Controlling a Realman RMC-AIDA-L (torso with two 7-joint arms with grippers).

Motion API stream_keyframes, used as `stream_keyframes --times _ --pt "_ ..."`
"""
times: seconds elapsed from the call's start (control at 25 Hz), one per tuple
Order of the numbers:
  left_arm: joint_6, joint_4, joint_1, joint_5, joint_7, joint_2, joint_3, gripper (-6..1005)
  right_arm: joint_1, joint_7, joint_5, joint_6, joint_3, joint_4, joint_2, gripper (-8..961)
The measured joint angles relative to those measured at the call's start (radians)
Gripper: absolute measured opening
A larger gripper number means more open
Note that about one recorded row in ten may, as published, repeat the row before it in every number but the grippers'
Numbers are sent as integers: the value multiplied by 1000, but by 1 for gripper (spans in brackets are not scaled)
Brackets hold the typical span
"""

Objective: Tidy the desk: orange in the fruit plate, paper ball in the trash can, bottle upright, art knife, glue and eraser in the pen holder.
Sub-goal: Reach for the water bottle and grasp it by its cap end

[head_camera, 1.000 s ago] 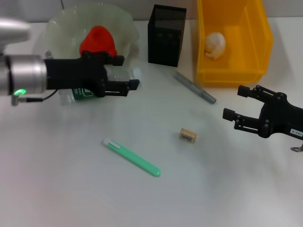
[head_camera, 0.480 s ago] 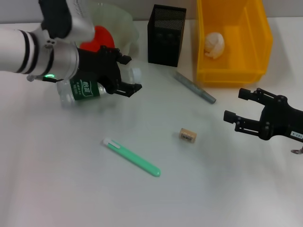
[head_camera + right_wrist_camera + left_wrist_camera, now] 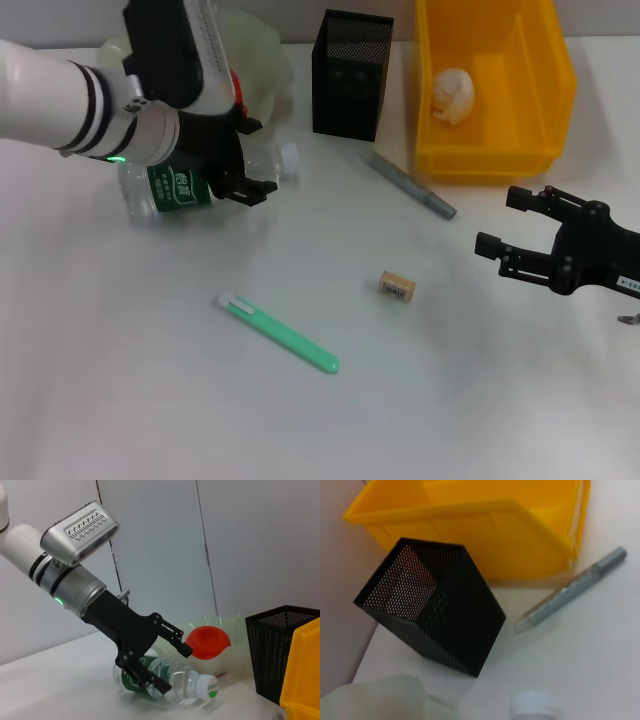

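Beside the fruit plate [image 3: 262, 52], the left gripper [image 3: 246, 160] had swung down over the lying bottle [image 3: 200, 182] within the last second: a moment earlier it reached across level above the bottle, and now it pitched steeply, its spread fingers straddling the clear body between label and cap. The right wrist view showed one finger above and one under the bottle's side, not yet closed on it, and the bottle had barely shifted. That pointed to the righting step just starting, with the grasp yet to be made.

The orange [image 3: 207, 642] sat in the plate and the paper ball [image 3: 452, 95] in the trash can [image 3: 545, 110], so those two steps looked done. The eraser [image 3: 397, 287], the green art knife [image 3: 280, 334] and the grey glue stick [image 3: 410, 184] lay loose on the table [image 3: 150, 400], outside the pen holder [image 3: 350, 75]. The right gripper [image 3: 505, 232] hung released and unmoved near the trash can.
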Motion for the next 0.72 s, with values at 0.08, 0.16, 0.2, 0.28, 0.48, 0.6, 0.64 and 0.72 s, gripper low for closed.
stream_keyframes --times 0.08,0.16,0.2,0.28,0.48,0.6,0.64,0.72 --pt "-20 5 -1 28 -18 -1 27 810 0 1 0 -1 1 0 0 827" --pt "-35 6 -1 43 -31 -2 58 810 0 2 0 -4 1 0 0 827" --pt "-35 6 -1 43 -31 -2 58 810 0 2 0 -4 1 0 0 827" --pt "-38 6 -1 49 -35 -2 67 810 -2 3 0 -6 2 0 0 827" --pt "-46 6 -1 78 -51 -3 80 810 -3 7 0 -10 3 -1 -2 827" --pt "-52 6 1 97 -67 -3 94 810 -4 10 0 -11 3 -4 -2 827" --pt "-53 6 2 104 -73 -3 99 810 -4 12 0 -11 4 -5 -2 827" --pt "-54 9 4 114 -90 -3 112 810 -4 13 0 -12 4 -7 -2 827"
